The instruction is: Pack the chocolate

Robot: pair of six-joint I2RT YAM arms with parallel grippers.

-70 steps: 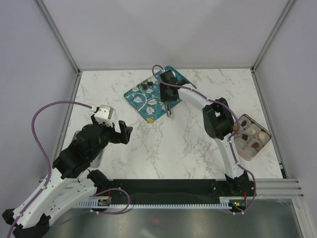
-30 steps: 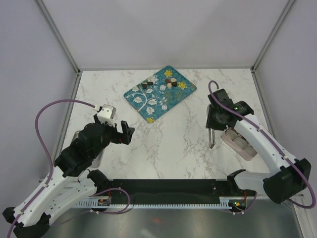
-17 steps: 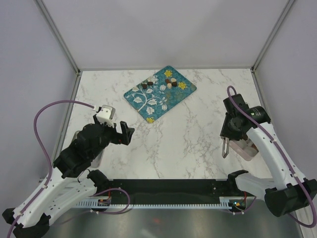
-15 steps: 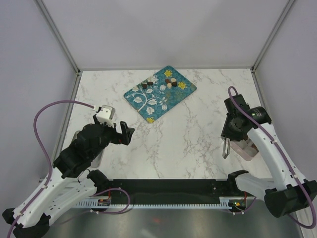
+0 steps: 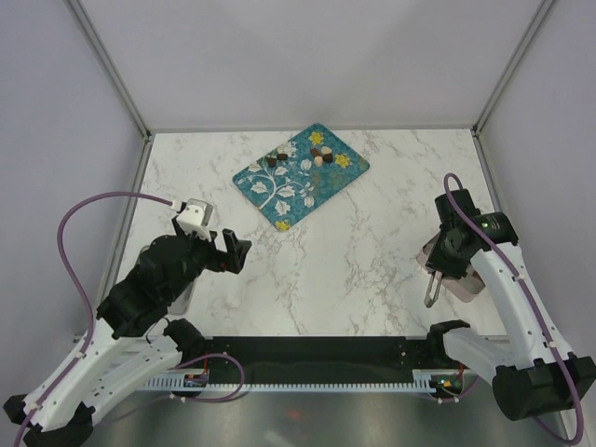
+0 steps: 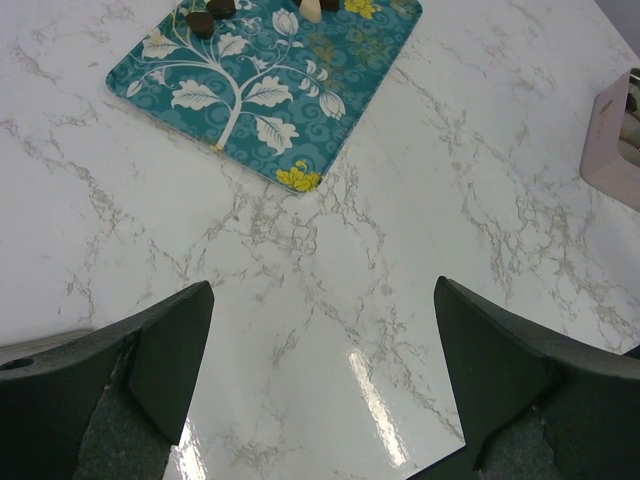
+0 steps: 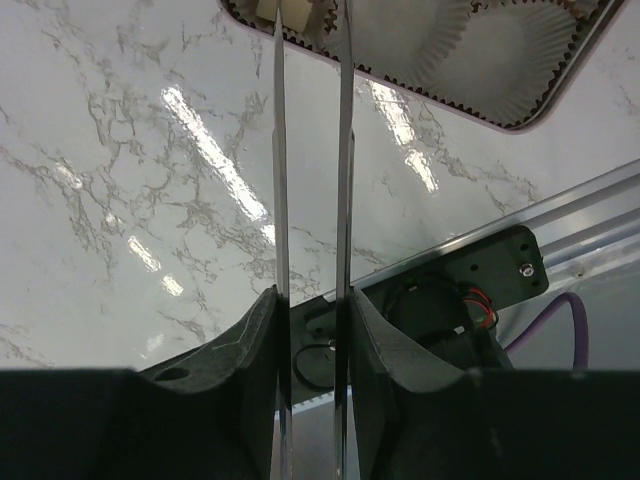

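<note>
Chocolate [image 5: 321, 157] lies in two small clusters of dark, light brown and cream pieces at the far end of the teal tray [image 5: 289, 191], upper middle of the top view; the tray sits askew on the marble table [image 5: 354, 242], with white leaf sprays and yellow flowers painted on it; in the left wrist view the same pieces show only at the top edge, cut off by the frame

The left gripper [image 6: 322, 290] hangs over bare marble at the lower left of the top view, its jaws spread wide with nothing between them, well apart from the tray; a purple cable [image 5: 79, 233] loops out from its wrist toward the left wall

The right gripper [image 7: 312, 295] is at the right edge of the top view, its jaws pinching the tongs [image 7: 345, 150] near their handle end; the two thin metal blades run close together and nearly parallel up the right wrist view, and their tips reach the near corner of the pink box [image 6: 608, 155]; a pale cream bit shows beside the tips at the very top of that view, but whether it is a piece held by the tongs cannot be told

White fluted paper cups [image 7: 440, 45] line the box; from above, the right arm covers most of the box, so its contents stay hidden there; the black base rail [image 5: 317, 354] runs along the bottom of the top view, just below the box and the tongs
</note>
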